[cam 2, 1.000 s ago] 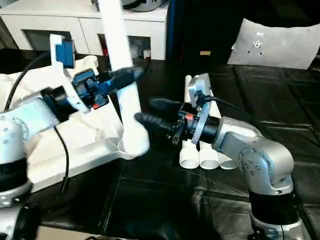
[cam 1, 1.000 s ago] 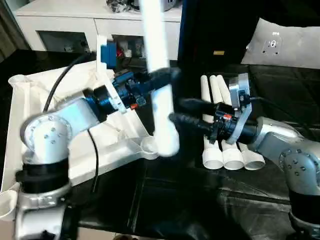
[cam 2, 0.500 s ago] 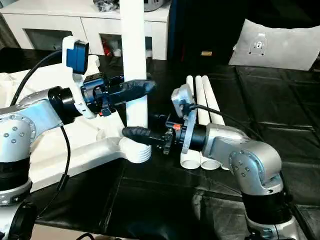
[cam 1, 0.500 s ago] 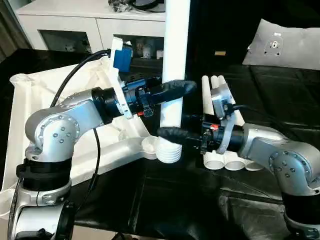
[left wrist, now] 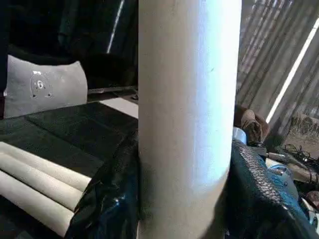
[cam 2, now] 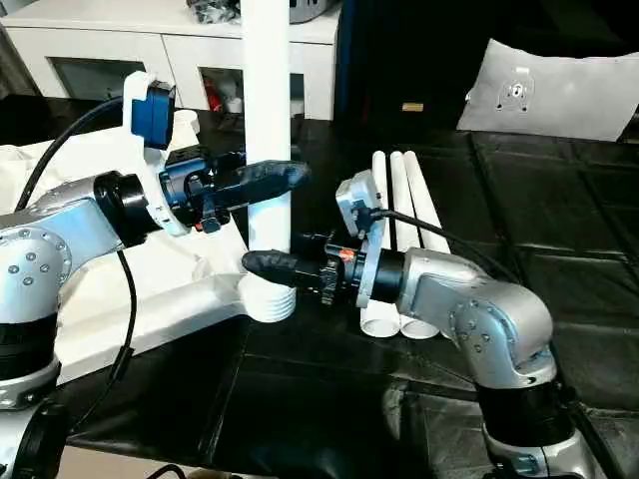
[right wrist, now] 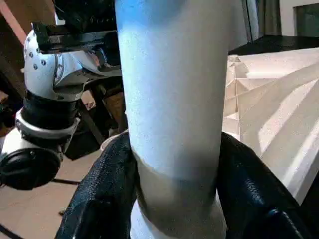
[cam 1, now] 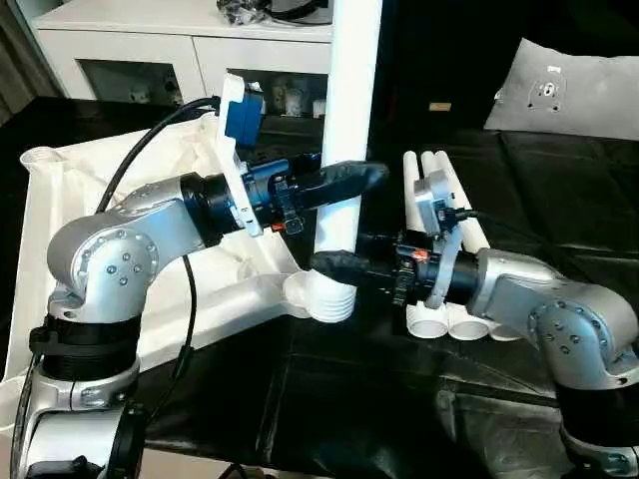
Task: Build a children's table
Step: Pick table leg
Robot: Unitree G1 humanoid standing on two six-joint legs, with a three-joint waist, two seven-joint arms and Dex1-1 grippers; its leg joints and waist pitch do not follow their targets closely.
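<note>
Left eye view: both the left gripper (cam 1: 339, 190) and the right gripper (cam 1: 339, 261) clasp one upright table leg (cam 1: 344, 120), its threaded end at the tabletop's (cam 1: 60, 230) corner socket (cam 1: 298, 289). Three spare legs (cam 1: 439, 249) wait beyond the right gripper.

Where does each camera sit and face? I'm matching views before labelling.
Left and right eye views: on the head, looking down over both silver forearms at the upright leg and table top.
Left wrist view: along the left gripper clamping the leg.
Right wrist view: along the right gripper at the leg's base.
All share the leg.
</note>
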